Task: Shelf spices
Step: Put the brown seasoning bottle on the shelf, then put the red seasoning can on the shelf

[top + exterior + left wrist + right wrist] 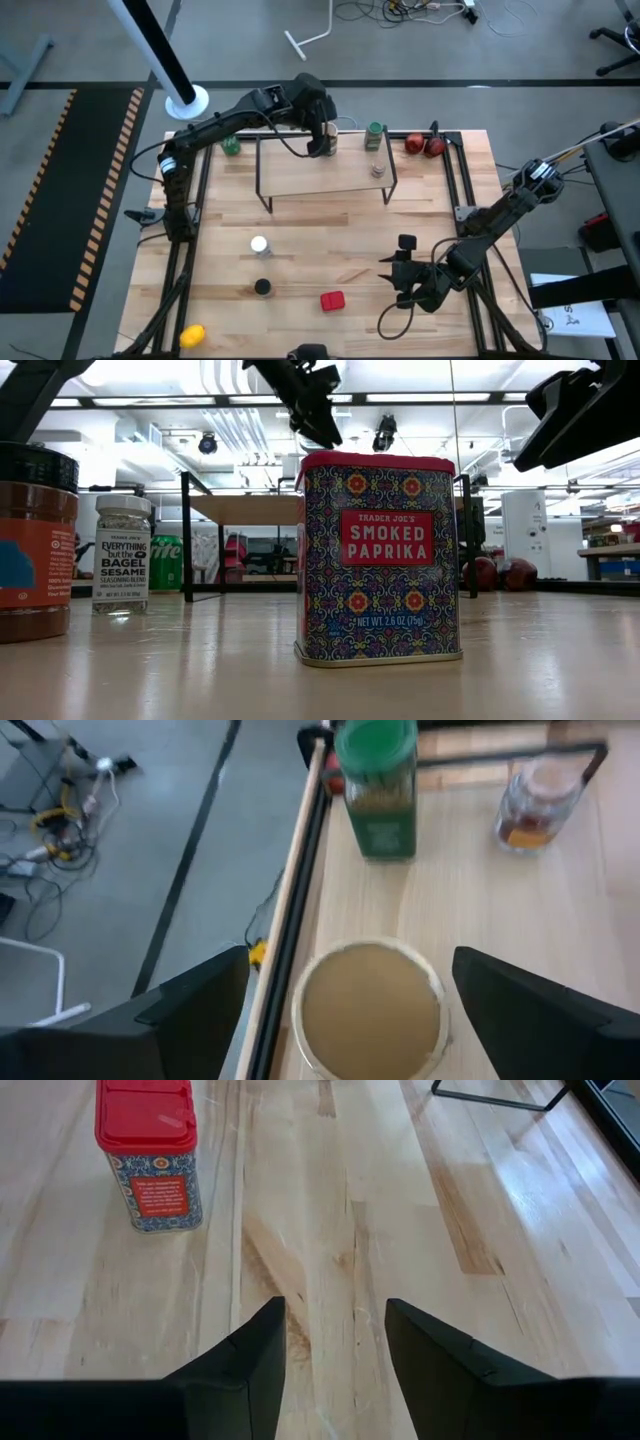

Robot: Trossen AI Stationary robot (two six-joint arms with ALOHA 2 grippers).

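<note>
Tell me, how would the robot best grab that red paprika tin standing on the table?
Probably by its flat sides, coming down from above. The smoked paprika tin stands upright and square, so two opposite faces give the fingers parallel surfaces. The right gripper, open and nearby, has bare table around the tin to descend.

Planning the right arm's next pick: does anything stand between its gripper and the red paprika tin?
Nothing visible does. The right gripper, open, faces bare table, and the red tin stands off to one side ahead.
</note>
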